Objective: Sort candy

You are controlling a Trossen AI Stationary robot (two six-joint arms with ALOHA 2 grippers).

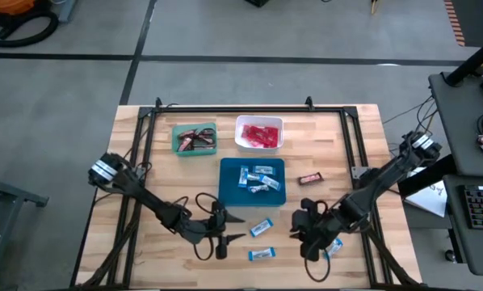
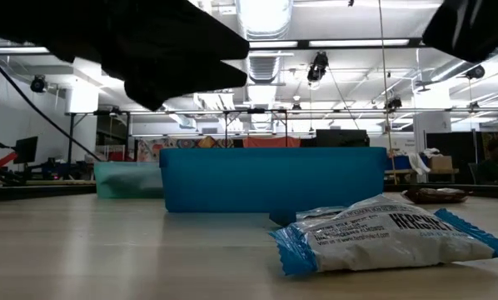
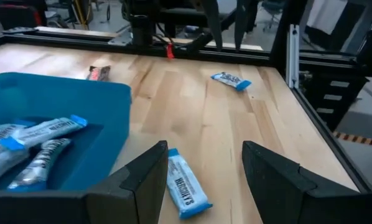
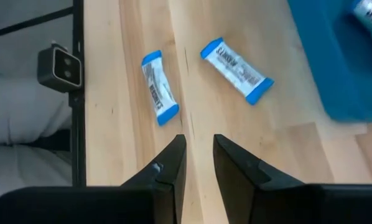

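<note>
Grippers [image 1: 232, 228] [image 1: 296, 234] empty — blue-and-white bars [image 1: 261, 229] between.

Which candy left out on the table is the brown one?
The dark brown bar beside the blue tray, on the right arm's side. The other loose candies, like the blue-and-white bar, all lie nearer the grippers.

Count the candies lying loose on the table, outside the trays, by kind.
Blue-and-white bars: 3
Dark brown bars: 1
Red packets: 0
Total: 4
</note>
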